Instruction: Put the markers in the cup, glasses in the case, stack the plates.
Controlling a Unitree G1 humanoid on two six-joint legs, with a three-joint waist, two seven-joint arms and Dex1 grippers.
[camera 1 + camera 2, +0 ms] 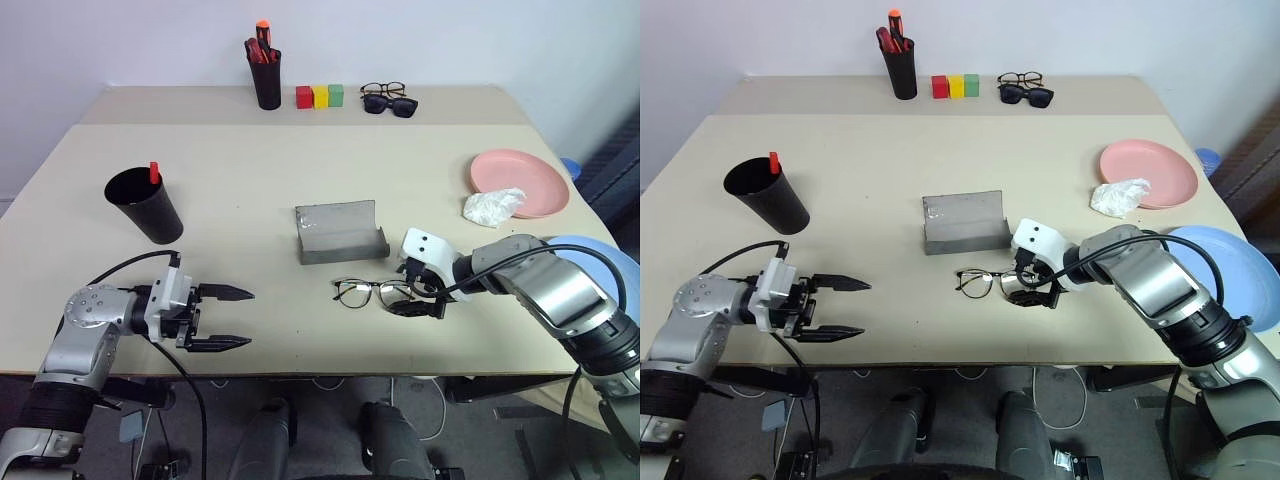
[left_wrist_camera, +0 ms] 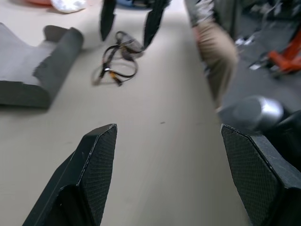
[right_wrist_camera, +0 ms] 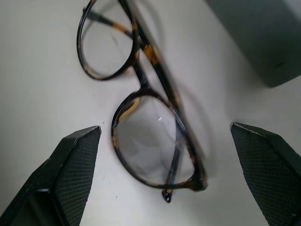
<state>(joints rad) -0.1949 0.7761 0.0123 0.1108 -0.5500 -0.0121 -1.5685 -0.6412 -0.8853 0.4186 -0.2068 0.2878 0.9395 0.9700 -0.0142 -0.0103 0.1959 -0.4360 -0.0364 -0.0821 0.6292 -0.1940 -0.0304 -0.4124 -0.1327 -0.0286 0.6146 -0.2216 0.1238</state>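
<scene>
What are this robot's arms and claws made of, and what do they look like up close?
Both arms are silver-grey metal tubes with black joint sections and loose black cables. Each wrist ends in a white block. The left gripper and right gripper each carry two black, pointed fingers with cross-hatched pads.

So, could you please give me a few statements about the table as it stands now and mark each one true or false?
1. The glasses lie on the table in front of the open case. True.
2. The right hand is shut on the glasses. False: its fingers stand open on either side of them, nothing gripped.
3. A red-capped marker stands in the cup. True.
4. The blue plate is stacked on the pink plate. False: they lie apart, the blue one nearer the robot.
5. The left hand holds a marker. False: it is open and empty.
6. A crumpled white wad rests at the pink plate's edge. True.
</scene>
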